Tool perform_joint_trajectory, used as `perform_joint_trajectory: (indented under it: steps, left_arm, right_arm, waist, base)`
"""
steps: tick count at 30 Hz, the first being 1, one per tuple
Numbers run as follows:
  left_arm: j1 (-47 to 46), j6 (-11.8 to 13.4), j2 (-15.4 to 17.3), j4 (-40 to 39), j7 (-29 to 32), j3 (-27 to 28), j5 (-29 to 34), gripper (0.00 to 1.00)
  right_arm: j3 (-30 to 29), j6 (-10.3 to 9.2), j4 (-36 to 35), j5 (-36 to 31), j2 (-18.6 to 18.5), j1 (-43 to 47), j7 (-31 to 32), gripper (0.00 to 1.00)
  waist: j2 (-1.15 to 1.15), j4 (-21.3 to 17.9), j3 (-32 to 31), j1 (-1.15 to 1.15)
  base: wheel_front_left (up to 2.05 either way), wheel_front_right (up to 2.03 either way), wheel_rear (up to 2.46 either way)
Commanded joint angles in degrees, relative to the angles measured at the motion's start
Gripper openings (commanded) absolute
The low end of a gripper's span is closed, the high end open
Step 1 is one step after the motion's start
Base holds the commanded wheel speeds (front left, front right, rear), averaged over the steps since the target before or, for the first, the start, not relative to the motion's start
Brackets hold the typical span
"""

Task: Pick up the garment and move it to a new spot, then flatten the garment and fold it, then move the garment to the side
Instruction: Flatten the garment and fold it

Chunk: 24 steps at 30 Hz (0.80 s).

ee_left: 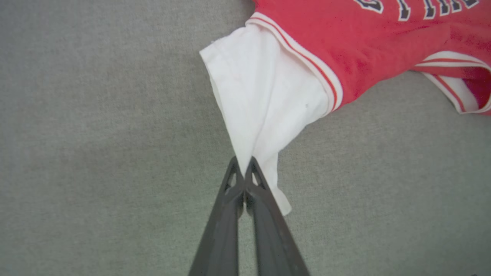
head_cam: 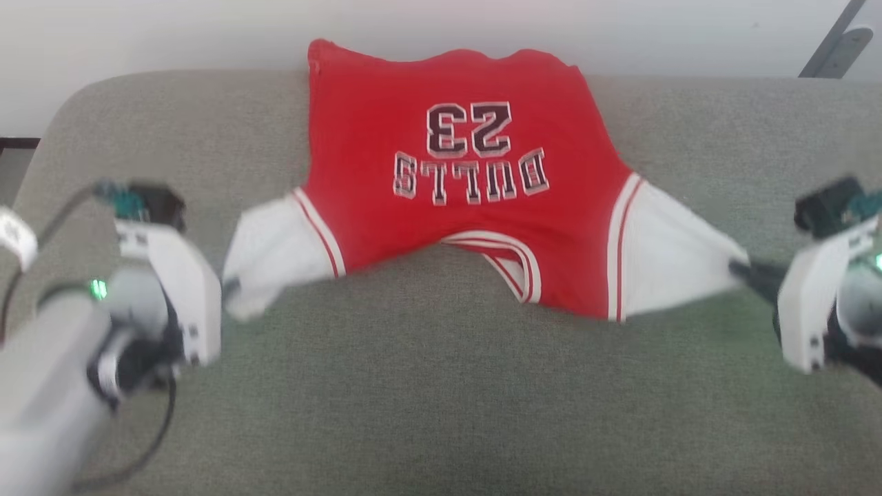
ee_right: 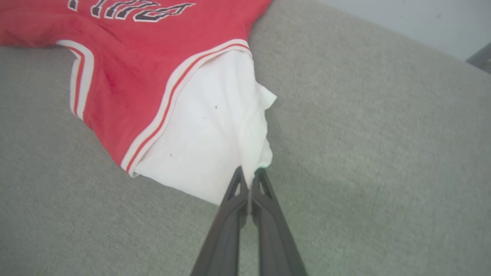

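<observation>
Head view: you see the garment (head_cam: 455, 186) spread on the grey upholstered surface (head_cam: 441, 413), print side up. The "BULLS 23" lettering reads upside down from this camera. The striped neckline (head_cam: 506, 265) therefore lies nearest the robot, and the hem reaches the far edge of the surface, where the pale wall (head_cam: 172, 34) begins. The red body sits roughly midway between the two arms, and its hem line is uneven.

Left gripper (head_cam: 231, 288): refer to the left wrist view. Both dark fingers are pressed together at the tips, clamping a pinch of the white left-side sleeve (ee_left: 261, 96). The cloth narrows to a point at the clamp, and a loose flap of sleeve lies alongside one finger.

Right gripper (head_cam: 743, 270): refer to the right wrist view. Its fingers are likewise closed tip to tip, on the outer edge of the white right-side sleeve (ee_right: 207, 134). The sleeve gathers into folds where it is gripped.

Each sleeve is drawn outward from the red body toward its own gripper. The grippers are well apart, one at each side of the garment, with fingers pointing inward. The pinched sleeve ends are raised off the surface. The head view is slightly blurred.
</observation>
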Motion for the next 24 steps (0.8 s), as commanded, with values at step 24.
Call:
perform_joint_trajectory:
  steps: [24]
  left_arm:
    - [26.48,24.09,18.75,-37.35,3.41,3.75,-6.32,0.0]
  right_arm:
    - [-28.17,0.01,-31.35,-3.71,4.04,41.33,25.41,0.0]
  waist:
    - [-0.01,-0.54,1.1,0.0]
  base:
    - [0.0,0.0,0.0]
